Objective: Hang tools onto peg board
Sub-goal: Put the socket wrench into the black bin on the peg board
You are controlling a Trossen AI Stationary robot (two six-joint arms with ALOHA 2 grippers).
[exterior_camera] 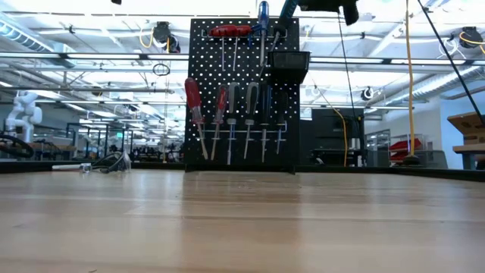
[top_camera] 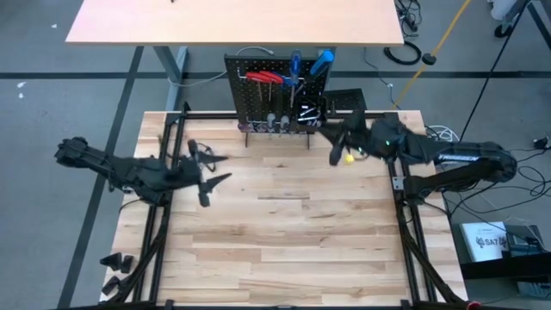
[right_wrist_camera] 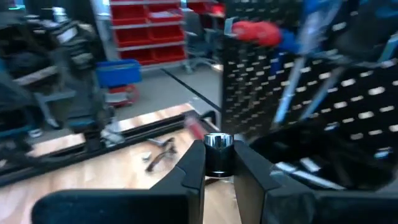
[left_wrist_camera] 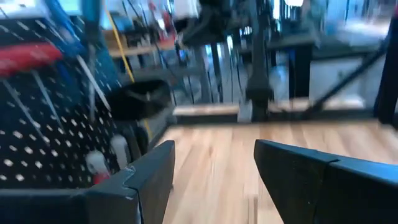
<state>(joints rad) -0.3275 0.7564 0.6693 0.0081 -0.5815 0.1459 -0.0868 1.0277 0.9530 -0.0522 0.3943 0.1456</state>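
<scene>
Black perforated peg board (exterior_camera: 241, 91) holds red-handled screwdrivers (exterior_camera: 195, 102).

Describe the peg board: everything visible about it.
The peg board is an upright black perforated panel, metal by its look, standing at the far edge of the wooden table. Red-handled hex keys and blue-handled screwdrivers hang along its top; two red-handled screwdrivers and several silver tools hang lower down. A square black bin is attached at its upper right in the low view. Neither hand touches it.
</scene>
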